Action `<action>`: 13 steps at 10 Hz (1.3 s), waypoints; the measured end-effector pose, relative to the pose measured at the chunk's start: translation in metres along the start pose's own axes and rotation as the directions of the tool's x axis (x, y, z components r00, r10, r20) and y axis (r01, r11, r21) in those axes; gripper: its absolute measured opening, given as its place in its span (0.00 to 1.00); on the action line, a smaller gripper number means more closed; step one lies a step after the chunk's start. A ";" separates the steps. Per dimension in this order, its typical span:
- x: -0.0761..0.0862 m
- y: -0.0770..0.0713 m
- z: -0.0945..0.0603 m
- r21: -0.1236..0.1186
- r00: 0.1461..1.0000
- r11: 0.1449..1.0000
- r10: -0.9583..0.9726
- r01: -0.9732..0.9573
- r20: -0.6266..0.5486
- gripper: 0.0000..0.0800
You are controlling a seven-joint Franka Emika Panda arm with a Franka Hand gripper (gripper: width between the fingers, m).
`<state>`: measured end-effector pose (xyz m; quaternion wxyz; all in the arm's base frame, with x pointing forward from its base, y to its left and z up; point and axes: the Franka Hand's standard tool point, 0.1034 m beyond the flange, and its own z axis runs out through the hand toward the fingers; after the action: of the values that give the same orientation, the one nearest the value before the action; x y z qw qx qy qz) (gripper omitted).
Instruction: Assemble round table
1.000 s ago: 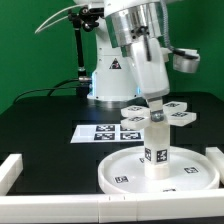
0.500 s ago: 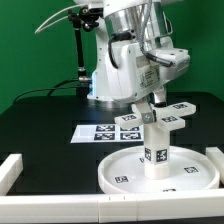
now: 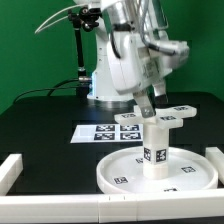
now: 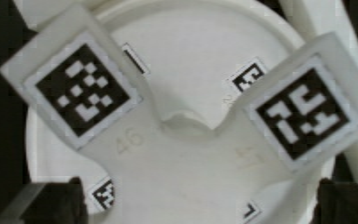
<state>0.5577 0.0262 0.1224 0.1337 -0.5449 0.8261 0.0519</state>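
Observation:
The large rimmed round disc [image 3: 125, 178] lies flat on the black table. The short thick cylinder leg [image 3: 155, 150] stands upright at its middle. The flat cross-shaped base [image 3: 172, 118] sits on top of the leg. My gripper [image 3: 150, 110] is tilted over the base and is open around it. In the wrist view the base [image 4: 185, 90] fills the picture with two tags on its arms. My dark fingers [image 4: 48, 200] stand at either side of its white body, the gripper [image 4: 202, 205] open around it. The disc [image 4: 318, 45] shows behind.
The marker board [image 3: 98, 132] lies on the table behind the disc. White border blocks stand at the exterior view's left [image 3: 10, 170], front [image 3: 90, 212] and right [image 3: 214, 155]. The robot's base [image 3: 108, 75] stands behind.
My wrist has turned and tilted over the leg. The cross-shaped base has turned with it on top of the leg. The disc and the leg have stayed in place.

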 end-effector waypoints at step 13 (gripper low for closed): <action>-0.020 -0.004 -0.001 -0.017 0.614 0.615 -0.785 0.788 0.075 0.81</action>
<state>0.5688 0.0425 0.1289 0.1544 -0.8530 0.4980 0.0243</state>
